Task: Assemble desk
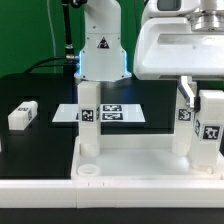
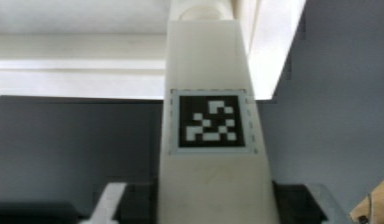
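Observation:
The desk top (image 1: pixel 130 165) is a white rimmed tray lying at the front of the table. One white leg (image 1: pixel 86 122) stands upright in its corner at the exterior view's left. Two more tagged legs stand at the exterior view's right, one (image 1: pixel 186 120) between my gripper's fingers and a farther one behind it. In the wrist view my gripper (image 2: pixel 210 208) is shut on a leg (image 2: pixel 210 80), which fills the gap between both fingers (image 2: pixel 121 205) with its tag facing the camera. A fourth leg (image 1: pixel 22 115) lies loose on the black table.
The marker board (image 1: pixel 112 113) lies flat behind the tray, in front of the robot base (image 1: pixel 100 50). An open round hole (image 1: pixel 88 170) shows in the tray's near corner at the exterior view's left.

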### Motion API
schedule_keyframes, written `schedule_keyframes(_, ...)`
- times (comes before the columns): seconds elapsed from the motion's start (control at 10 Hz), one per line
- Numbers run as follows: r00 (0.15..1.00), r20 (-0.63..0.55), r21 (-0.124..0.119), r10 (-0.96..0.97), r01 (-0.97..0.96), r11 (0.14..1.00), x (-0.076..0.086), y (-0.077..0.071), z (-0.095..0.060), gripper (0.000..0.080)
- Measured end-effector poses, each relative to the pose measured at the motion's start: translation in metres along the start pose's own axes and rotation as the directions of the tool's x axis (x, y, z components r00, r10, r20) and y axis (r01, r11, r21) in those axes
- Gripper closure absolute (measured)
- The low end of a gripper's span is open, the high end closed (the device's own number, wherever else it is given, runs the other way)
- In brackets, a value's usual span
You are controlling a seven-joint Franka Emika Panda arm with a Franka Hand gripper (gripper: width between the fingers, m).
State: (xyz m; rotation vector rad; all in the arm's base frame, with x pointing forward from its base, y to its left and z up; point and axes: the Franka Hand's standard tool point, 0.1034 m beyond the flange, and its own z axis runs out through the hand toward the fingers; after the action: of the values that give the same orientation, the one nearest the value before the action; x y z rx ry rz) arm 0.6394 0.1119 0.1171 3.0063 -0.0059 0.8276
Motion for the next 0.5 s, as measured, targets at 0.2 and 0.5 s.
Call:
schedule_keyframes(0.2,1.0,-0.003,0.0,0.0,0.0,1.0,0.0002,0.0002,-0.0001,0.0509)
schedule_keyframes(0.5,1.0,-0.003,0.0,-0.001,0.001,1.0,0.0001,0.0002,-0.0001,0.0326)
